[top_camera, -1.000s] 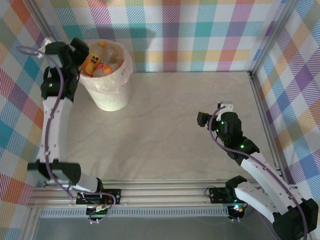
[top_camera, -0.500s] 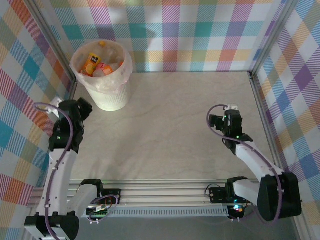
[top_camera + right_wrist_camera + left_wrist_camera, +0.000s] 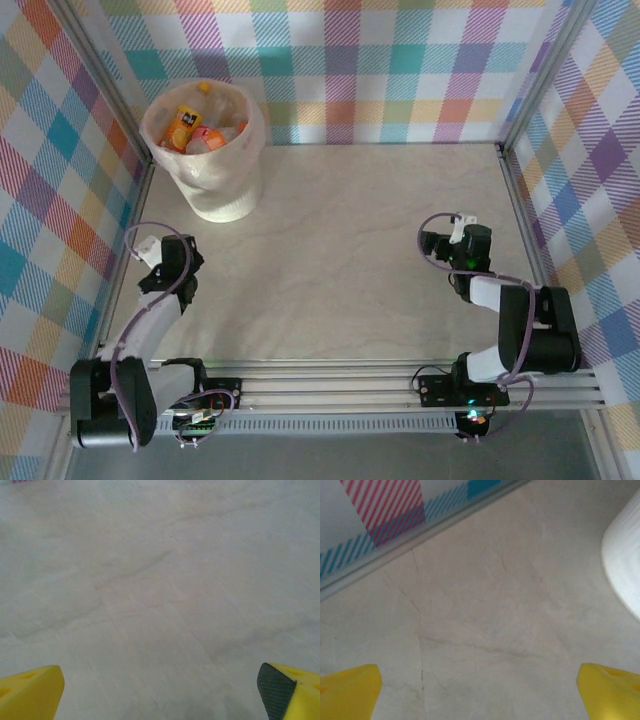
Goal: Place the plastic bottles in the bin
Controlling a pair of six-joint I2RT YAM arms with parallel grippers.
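Note:
The bin (image 3: 222, 185), a cream-white bucket with a bag liner, stands at the far left corner. Its white wall (image 3: 626, 565) edges the left wrist view. Several plastic bottles (image 3: 212, 135) lie inside it, one with an orange label (image 3: 183, 127). My left gripper (image 3: 172, 256) sits low near the left wall, well short of the bin. It is open (image 3: 480, 696), with only tabletop between its yellow fingertips (image 3: 349, 690). My right gripper (image 3: 446, 244) is low on the right side. It is open (image 3: 160, 692) over the table, and its yellow fingertips (image 3: 30, 690) hold nothing.
Checked walls with aluminium posts enclose the pale marbled table (image 3: 360, 240). A metal rail (image 3: 395, 550) runs along the left wall foot close to my left gripper. The frame rail (image 3: 330, 385) crosses the near edge by the arm bases.
My left arm has drawn back from the bin rim towards the near left side and folded low. The right arm has also lowered its gripper towards the table. Both grippers stayed open.

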